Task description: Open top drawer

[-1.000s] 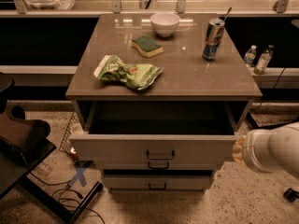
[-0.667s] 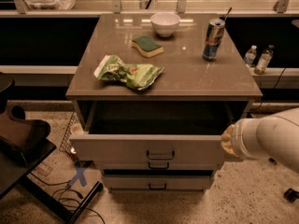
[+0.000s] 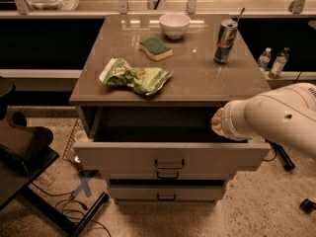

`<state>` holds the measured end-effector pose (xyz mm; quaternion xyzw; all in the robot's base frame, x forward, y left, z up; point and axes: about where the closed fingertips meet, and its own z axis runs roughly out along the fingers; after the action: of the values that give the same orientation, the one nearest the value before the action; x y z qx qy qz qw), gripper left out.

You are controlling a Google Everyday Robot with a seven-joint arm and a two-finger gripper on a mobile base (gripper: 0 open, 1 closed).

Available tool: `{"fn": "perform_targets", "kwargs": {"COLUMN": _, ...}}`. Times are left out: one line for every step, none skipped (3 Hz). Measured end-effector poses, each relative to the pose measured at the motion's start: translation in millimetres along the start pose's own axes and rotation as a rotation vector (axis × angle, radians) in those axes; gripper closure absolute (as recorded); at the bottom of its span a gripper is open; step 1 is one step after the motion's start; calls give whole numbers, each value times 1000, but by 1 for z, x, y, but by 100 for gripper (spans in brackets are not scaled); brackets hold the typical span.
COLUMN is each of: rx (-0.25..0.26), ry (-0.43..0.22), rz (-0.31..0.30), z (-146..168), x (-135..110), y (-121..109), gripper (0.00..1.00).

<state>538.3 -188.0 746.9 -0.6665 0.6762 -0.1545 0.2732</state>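
Camera view, nearest first: two shorter drawer fronts sit low, and above them the top drawer stands pulled out from under the cabinet top. My white arm reaches in from the right. The gripper is at its tan end, over the drawer's right side, and I cannot tell whether it is released or clenched. Farther back are a green bag, a sponge, a can and a bowl; I can read no print on them.
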Motion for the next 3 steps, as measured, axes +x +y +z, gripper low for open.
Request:
{"fn": "perform_targets", "kwargs": {"rx": -76, "ry": -44, "rz": 23, "z": 49, "x": -5, "y": -5, "gripper": 100}}
{"fn": "perform_targets", "kwargs": {"rx": -138, "ry": -66, "rz": 54, "z": 79, "x": -1, "y": 4, "gripper": 100}}
{"fn": "perform_targets", "kwargs": {"rx": -212, "ry": -67, "rz": 106, "z": 98, "x": 13, "y": 35, "gripper": 100}}
